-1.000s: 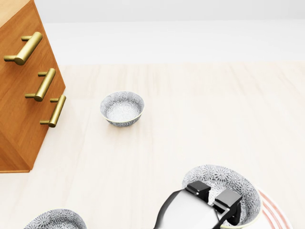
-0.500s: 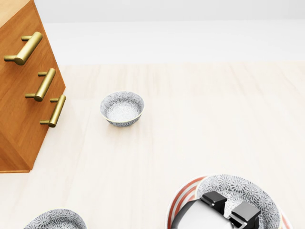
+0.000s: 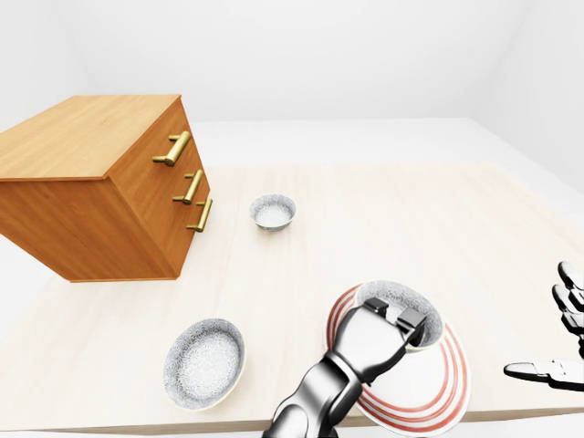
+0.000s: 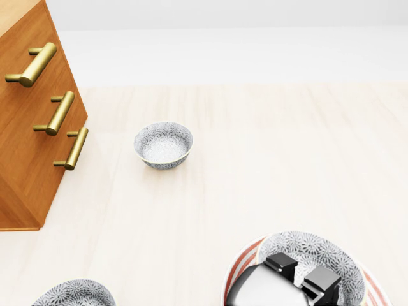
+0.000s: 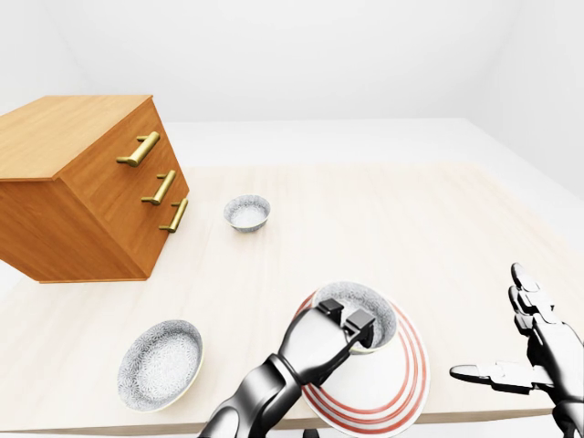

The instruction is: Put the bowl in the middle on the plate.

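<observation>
The grey-patterned ceramic bowl [image 3: 394, 293] appeared set on the red-striped white plate [image 3: 447, 385]; the left robot hand [image 3: 394, 315] pinched its rim, release pending.

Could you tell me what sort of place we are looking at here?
Probably a bare simulated room staged for tabletop tasks: a pale wooden table bears a drawer chest, a striped plate, two patterned bowls and a third bowl gripped by the left hand.
</observation>
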Robot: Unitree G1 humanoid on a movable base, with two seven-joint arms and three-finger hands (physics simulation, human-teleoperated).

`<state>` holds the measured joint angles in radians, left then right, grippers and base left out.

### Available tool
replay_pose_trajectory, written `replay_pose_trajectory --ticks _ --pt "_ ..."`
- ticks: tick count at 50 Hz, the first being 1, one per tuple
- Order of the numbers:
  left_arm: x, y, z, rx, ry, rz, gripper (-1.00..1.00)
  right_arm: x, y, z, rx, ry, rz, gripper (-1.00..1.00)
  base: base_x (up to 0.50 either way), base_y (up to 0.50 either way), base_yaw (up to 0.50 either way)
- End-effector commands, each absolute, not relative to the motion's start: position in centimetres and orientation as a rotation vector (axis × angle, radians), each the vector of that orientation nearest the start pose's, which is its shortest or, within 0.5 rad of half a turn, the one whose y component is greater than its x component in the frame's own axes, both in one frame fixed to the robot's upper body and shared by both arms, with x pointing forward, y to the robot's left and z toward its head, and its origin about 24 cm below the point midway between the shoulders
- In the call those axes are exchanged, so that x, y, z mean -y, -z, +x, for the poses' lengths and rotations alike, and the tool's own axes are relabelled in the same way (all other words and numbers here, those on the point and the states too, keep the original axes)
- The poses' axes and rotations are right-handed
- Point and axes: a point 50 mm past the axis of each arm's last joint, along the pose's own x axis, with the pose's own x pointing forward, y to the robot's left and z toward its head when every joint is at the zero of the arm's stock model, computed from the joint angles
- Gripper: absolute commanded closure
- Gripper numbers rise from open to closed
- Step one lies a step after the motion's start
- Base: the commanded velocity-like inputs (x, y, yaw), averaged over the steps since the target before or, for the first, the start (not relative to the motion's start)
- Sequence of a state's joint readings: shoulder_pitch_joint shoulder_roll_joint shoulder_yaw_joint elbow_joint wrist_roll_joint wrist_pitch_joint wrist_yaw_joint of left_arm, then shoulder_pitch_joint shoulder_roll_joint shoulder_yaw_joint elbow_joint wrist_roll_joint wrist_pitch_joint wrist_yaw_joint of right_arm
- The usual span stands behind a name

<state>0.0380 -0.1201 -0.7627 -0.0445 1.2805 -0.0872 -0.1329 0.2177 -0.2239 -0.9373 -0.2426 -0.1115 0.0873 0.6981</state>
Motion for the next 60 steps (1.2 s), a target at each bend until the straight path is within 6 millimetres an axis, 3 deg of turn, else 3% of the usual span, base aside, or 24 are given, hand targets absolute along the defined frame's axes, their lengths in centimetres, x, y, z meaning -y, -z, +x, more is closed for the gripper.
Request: replay_pose_trajectory --ticks 1,60 --pt "4.6 -5.8 18.4 0.498 0.72 1.099 1.0 35.8 -9.7 12.6 -0.165 0.267 -0.436 -1.0 0.0 0.0 0.0" --pt "4.6 -3.2 18.7 0.407 0.75 1.132 1.0 35.8 -9.9 12.5 -0.16 0.272 -0.44 -1.0 0.0 0.0 0.0"
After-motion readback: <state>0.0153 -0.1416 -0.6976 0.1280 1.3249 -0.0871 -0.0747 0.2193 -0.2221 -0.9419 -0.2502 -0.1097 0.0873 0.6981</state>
